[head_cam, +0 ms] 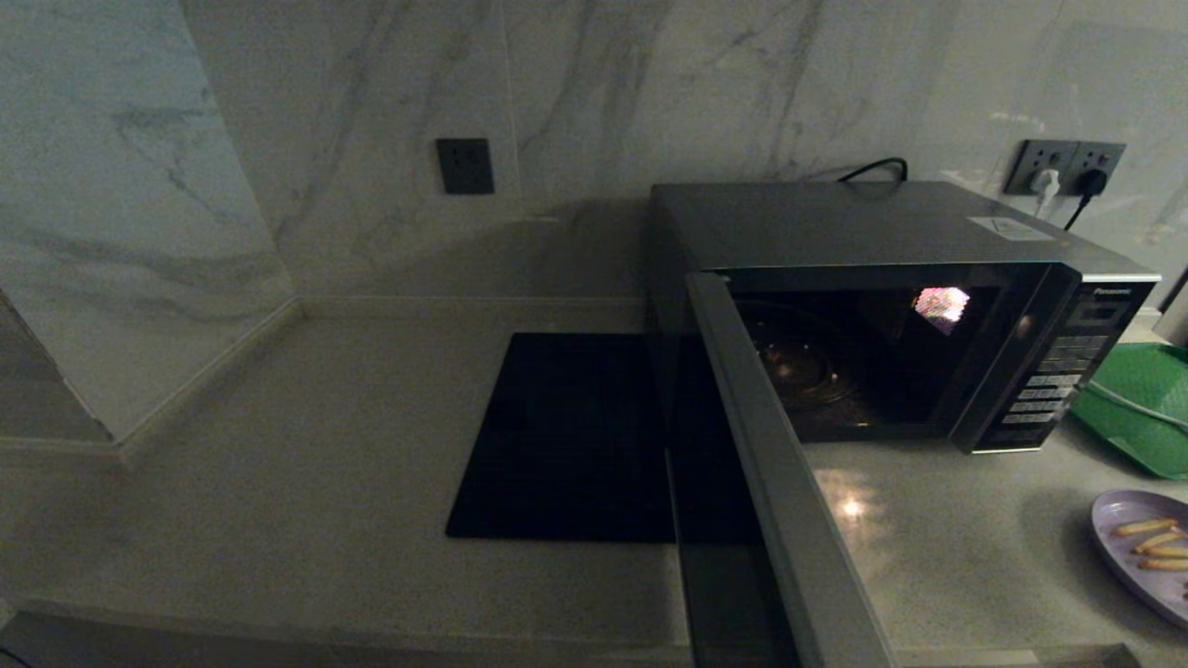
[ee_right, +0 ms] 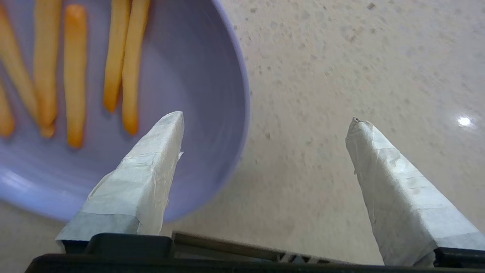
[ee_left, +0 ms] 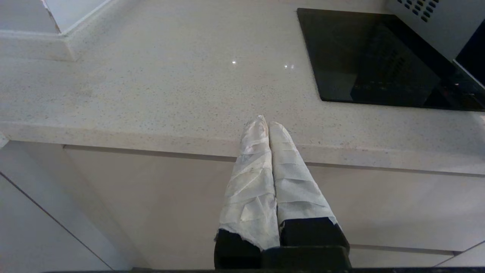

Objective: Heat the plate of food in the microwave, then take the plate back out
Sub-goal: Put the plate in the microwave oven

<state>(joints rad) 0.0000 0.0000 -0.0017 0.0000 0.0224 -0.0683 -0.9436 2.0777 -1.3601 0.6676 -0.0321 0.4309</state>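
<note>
The grey microwave point(head_cam: 863, 223) stands on the counter with its door point(head_cam: 789, 501) swung wide open toward me and its dark cavity showing a glass turntable. The pale lilac plate of food point(head_cam: 1128, 547), with several golden sticks, lies on the counter at the right edge of the head view. In the right wrist view the plate of food point(ee_right: 197, 76) fills one side, and my right gripper point(ee_right: 267, 119) hangs open just above its rim, one taped finger over the plate, the other over bare counter. My left gripper point(ee_left: 264, 123) is shut, parked at the counter's front edge.
A flat black square mat point(head_cam: 566, 436) lies left of the microwave. A green mesh tray point(head_cam: 1146, 404) sits right of it. Marble walls point(head_cam: 139, 213) close the left corner, with sockets point(head_cam: 1063, 167) and cables behind the oven. Speckled counter point(head_cam: 306, 445) lies between.
</note>
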